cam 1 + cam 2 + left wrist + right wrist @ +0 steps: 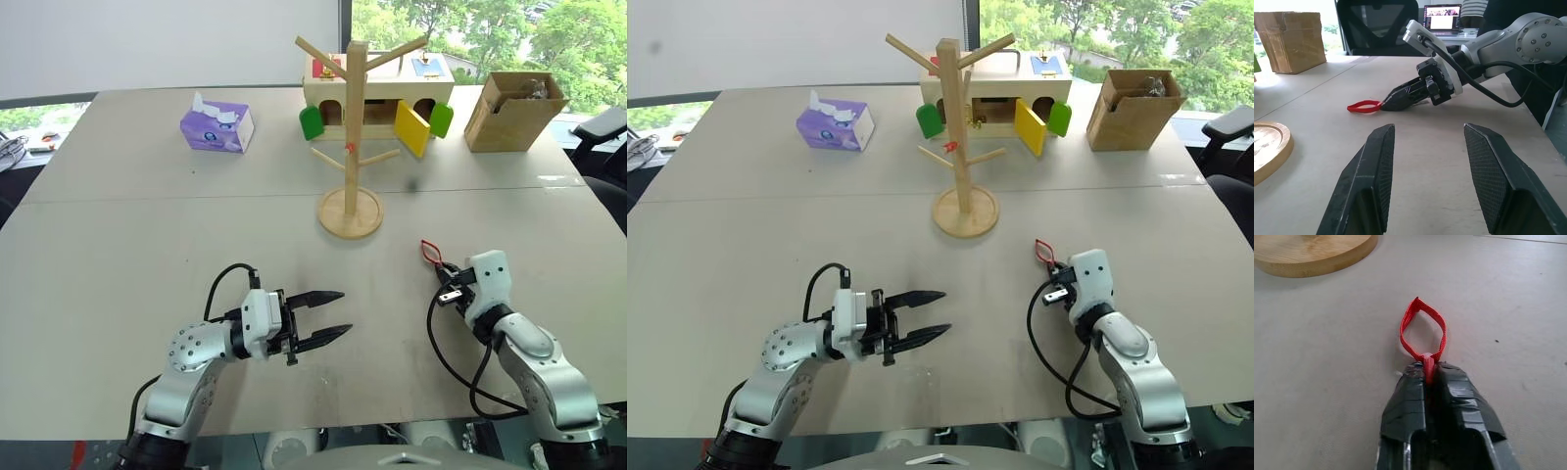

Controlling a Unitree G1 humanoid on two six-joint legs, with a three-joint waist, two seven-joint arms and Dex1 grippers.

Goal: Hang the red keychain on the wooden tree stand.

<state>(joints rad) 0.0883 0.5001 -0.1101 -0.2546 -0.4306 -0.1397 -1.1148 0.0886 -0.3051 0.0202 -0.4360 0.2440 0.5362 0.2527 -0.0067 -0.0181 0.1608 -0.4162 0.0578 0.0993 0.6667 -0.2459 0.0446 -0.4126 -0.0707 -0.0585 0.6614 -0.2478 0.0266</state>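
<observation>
My right gripper (1431,374) is clamped tight on the base of the red keychain (1422,330), whose loop sticks out past my fingertips and lies low over the table (147,225). It sits near the round base of the wooden tree stand (353,147), apart from it, on my right. My left gripper (331,313) hovers over the table with its two fingers parted and nothing between them, pointing across toward my right arm.
</observation>
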